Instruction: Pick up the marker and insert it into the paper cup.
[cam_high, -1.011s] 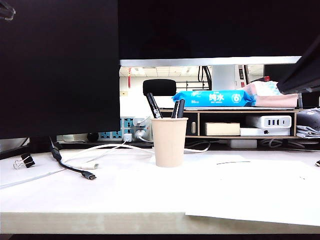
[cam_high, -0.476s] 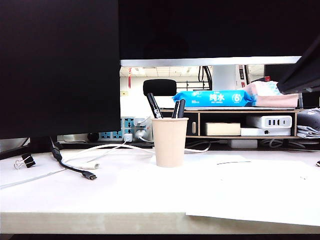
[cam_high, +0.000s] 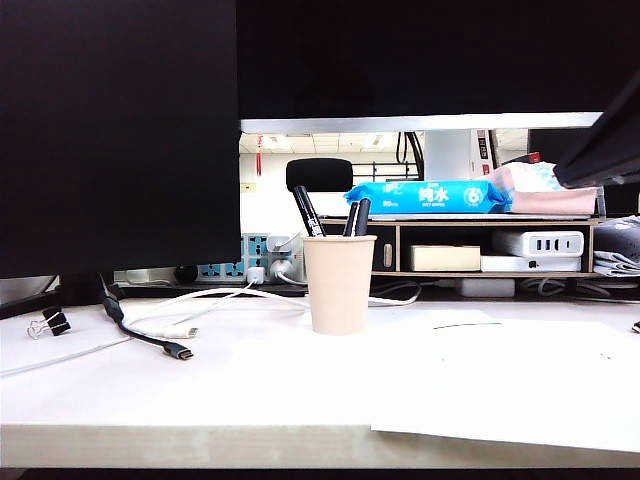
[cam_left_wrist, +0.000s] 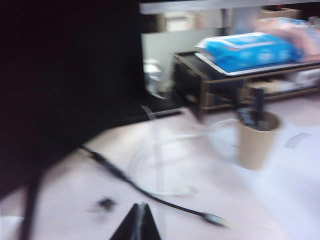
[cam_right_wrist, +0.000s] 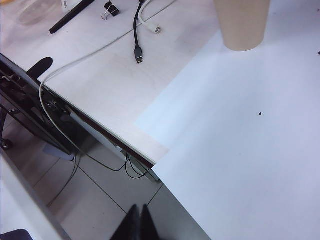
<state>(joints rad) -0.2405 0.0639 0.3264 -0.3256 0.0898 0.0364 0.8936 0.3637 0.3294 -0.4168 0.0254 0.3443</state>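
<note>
The beige paper cup (cam_high: 339, 285) stands upright on the table (cam_high: 200, 400). The marker (cam_high: 307, 212), black with white print, leans to the left inside it, beside two other black pens (cam_high: 356, 217). Only my right gripper shows in the exterior view. The blurred left wrist view has my left gripper (cam_left_wrist: 141, 207) shut and empty above the table, well short of the cup (cam_left_wrist: 256, 142) with the pens in it. My right gripper (cam_right_wrist: 137, 209) is shut and empty, out past the table edge over the floor, far from the cup (cam_right_wrist: 242, 25).
A black cable (cam_high: 150, 340), a white cable (cam_high: 185, 328) and a binder clip (cam_high: 50, 323) lie left of the cup. A white paper sheet (cam_high: 500, 380) covers the table's right part. A dark monitor (cam_high: 120, 130) and a shelf with a blue wipes pack (cam_high: 425, 196) stand behind.
A small dark piece at the exterior view's top left corner has gone out of frame. The cup, the marker and the pens have not moved.
</note>
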